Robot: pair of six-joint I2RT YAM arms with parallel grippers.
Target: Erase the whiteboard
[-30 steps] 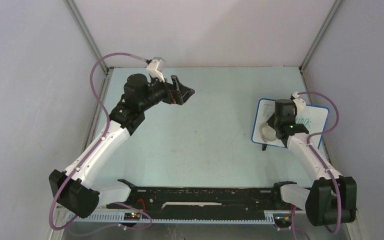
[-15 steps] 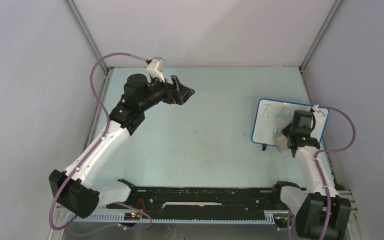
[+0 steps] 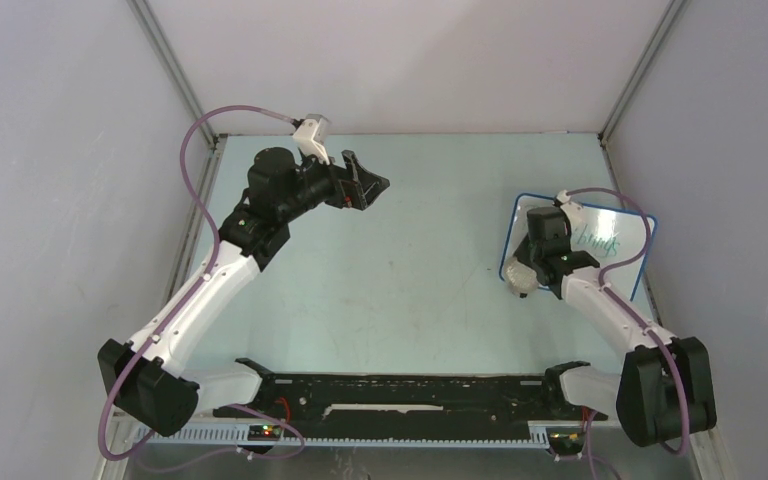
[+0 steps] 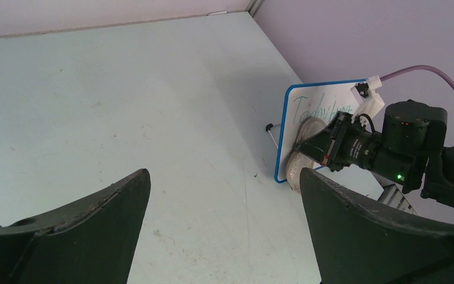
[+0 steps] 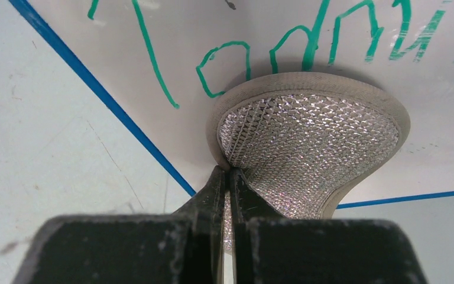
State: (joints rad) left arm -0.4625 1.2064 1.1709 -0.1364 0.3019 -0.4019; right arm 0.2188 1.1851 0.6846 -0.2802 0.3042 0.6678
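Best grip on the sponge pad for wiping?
On the sponge pad, pinch the silver mesh back near its edge, coming from off the whiteboard, as the right gripper does, jaws shut; the pad folds there, its flat face on the board.

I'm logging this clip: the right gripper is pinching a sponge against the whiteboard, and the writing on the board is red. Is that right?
Not quite. The writing on the whiteboard is green, not red; the right wrist view shows it. The rest holds: the right gripper is pinching the sponge against the whiteboard.
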